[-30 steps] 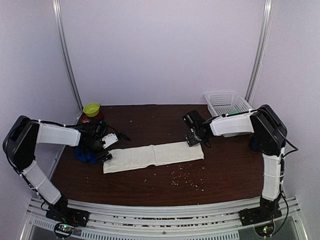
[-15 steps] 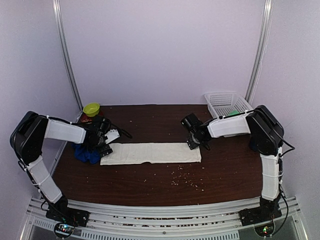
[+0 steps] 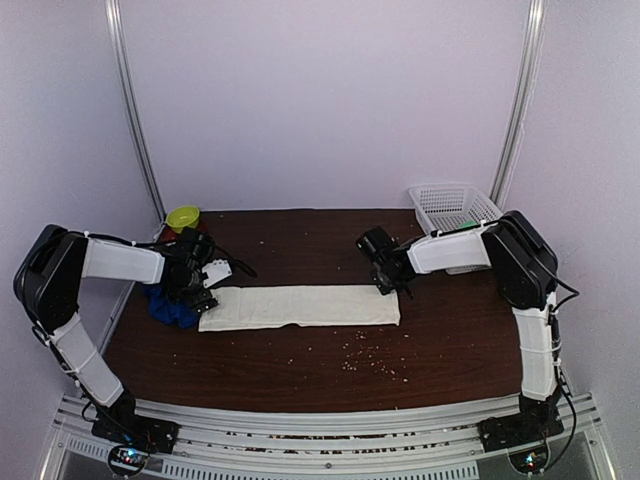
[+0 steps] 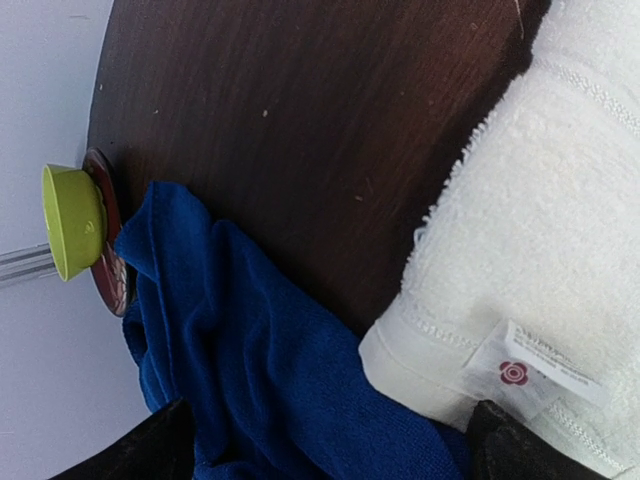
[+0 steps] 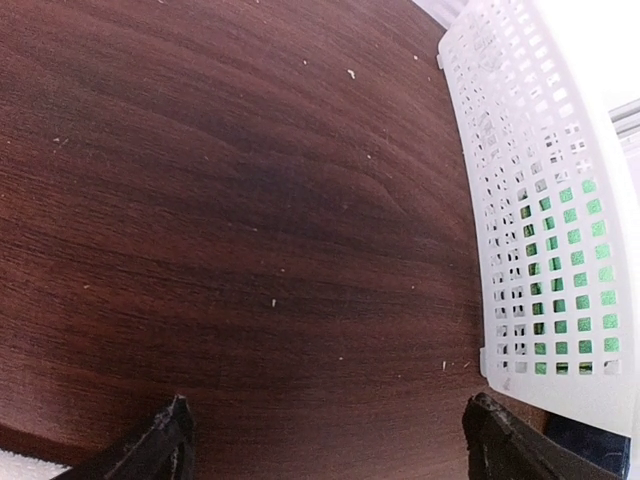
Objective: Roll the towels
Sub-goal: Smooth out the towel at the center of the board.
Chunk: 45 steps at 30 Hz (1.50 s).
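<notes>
Nearest the bottom of the top view, the dark wooden table (image 3: 300, 385) carries a scatter of pale crumbs (image 3: 365, 358) a little right of centre; just above them, across the middle of the frame, the white towel (image 3: 300, 306) lies flat and unrolled as a long strip from left to right; the left gripper (image 3: 205, 290) hangs over its left end, and the left wrist view shows the two fingers spread wide at the lower corners, closed on nothing; between them lies the towel's corner with a small sewn label (image 4: 535, 372) that bears a dark red mark; the blue towel (image 3: 168, 306) is bunched in a heap at the left edge of the table, touching that white corner; the right gripper (image 3: 390, 284) stands at the upper right corner of the white towel, its fingers also wide apart over bare wood; farther back, at the upper left of the table, a lime green bowl (image 3: 183, 217) sits on a dark red disc (image 4: 108, 240); at the upper right a white mesh basket (image 3: 450, 205) stands, and something green shows through its holes
</notes>
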{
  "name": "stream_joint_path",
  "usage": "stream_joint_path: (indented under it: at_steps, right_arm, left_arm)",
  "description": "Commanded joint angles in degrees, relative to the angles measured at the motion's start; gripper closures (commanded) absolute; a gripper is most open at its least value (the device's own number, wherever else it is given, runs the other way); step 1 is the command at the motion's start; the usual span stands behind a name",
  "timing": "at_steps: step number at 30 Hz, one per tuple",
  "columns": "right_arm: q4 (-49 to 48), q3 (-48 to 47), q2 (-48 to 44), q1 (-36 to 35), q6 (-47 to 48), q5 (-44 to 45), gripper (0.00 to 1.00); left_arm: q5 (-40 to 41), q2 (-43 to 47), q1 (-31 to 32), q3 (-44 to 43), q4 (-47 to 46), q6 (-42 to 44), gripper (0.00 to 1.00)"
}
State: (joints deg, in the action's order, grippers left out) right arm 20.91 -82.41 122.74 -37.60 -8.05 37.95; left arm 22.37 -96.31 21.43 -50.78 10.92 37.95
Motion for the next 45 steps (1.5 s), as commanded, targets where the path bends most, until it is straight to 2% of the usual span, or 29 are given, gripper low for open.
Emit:
stream_joint_path:
  at_steps: [1,11,17,22,29,34,39,45]
  right_arm:
    - [1.5,-0.9,-3.5,0.0,0.6,-0.7,0.04]
    - [1.8,6.8,-15.6,-2.7,-0.2,-9.8,0.02]
    - [-0.4,14.6,-18.8,-4.4,-2.4,-11.2,0.03]
    - [-1.6,17.6,-16.6,-4.4,-3.7,-11.6,0.03]
    - [-1.4,18.3,-12.9,-4.4,-4.2,-10.0,0.03]
    - [0.7,17.9,-10.8,-4.3,-3.9,-6.8,0.03]
    - [2.1,17.4,-10.4,-3.5,-3.9,0.0,0.04]
    - [2.0,15.6,-11.1,-2.2,-3.0,1.0,0.04]
  left_arm:
    - [-1.3,1.0,-0.4,-1.4,1.2,0.4,0.02]
    - [-4.9,8.3,-0.7,-3.3,1.7,-2.6,0.02]
    - [-8.7,9.7,-0.7,0.0,3.2,-1.8,0.02]
    - [-12.0,9.1,-0.5,1.7,4.0,-1.8,0.02]
    - [-11.9,7.7,0.2,4.5,3.9,-1.0,0.02]
    - [-10.2,6.5,0.3,6.0,3.4,-0.4,0.02]
    - [-10.2,6.0,0.3,6.6,2.8,-0.2,0.02]
    - [-12.2,5.4,1.8,6.0,2.9,-0.7,0.02]
